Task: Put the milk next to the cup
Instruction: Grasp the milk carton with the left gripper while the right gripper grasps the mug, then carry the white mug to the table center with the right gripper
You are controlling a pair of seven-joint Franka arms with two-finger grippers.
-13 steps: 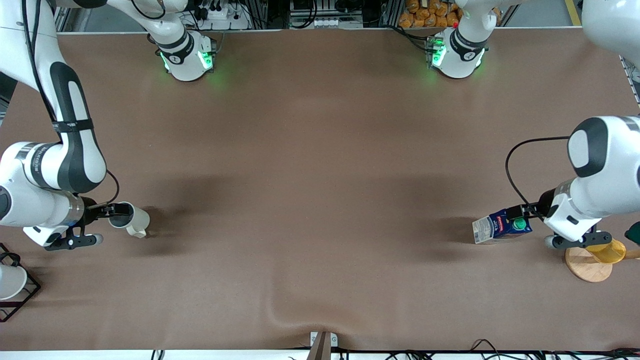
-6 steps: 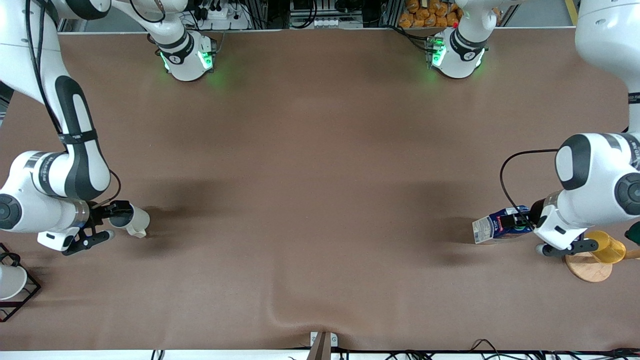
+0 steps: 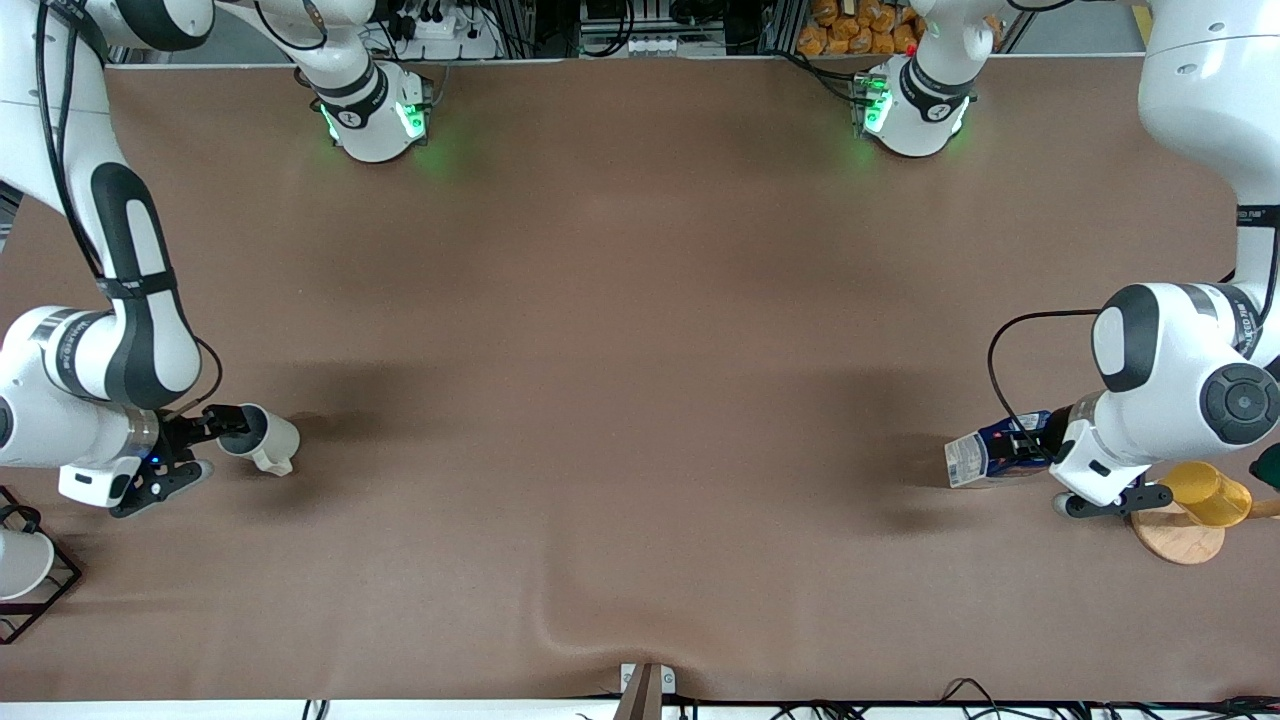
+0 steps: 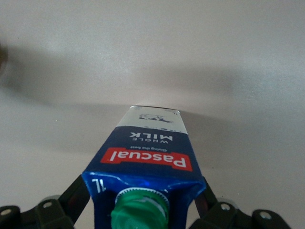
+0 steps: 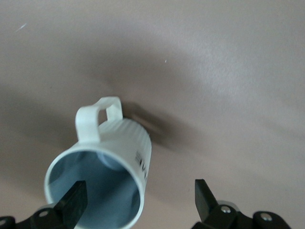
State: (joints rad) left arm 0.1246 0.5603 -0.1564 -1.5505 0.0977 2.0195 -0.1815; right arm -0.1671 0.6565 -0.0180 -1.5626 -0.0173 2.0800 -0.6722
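Note:
The milk (image 3: pixel 972 460), a dark blue carton with a green cap and red label, is near the left arm's end of the table. My left gripper (image 3: pixel 1022 446) is at its cap end. In the left wrist view the gripper (image 4: pixel 143 202) is open, with a finger on each side of the carton (image 4: pixel 148 160). The cream cup (image 3: pixel 268 440) is near the right arm's end. My right gripper (image 3: pixel 218 426) is open at its rim. In the right wrist view the gripper (image 5: pixel 138 195) has one finger in front of the grey inside of the cup (image 5: pixel 121 136) and the other well outside the wall.
A yellow cup on a wooden disc stand (image 3: pixel 1195 500) is right beside my left hand, nearer the table's end. A white cup in a black wire rack (image 3: pixel 22 565) sits near my right hand, closer to the front camera. The brown cloth has a fold (image 3: pixel 565 620) at the front edge.
My right wrist has turned and both hands have come down a little. My left hand now covers more of the carton's cap end. The milk and the cup have stayed in place.

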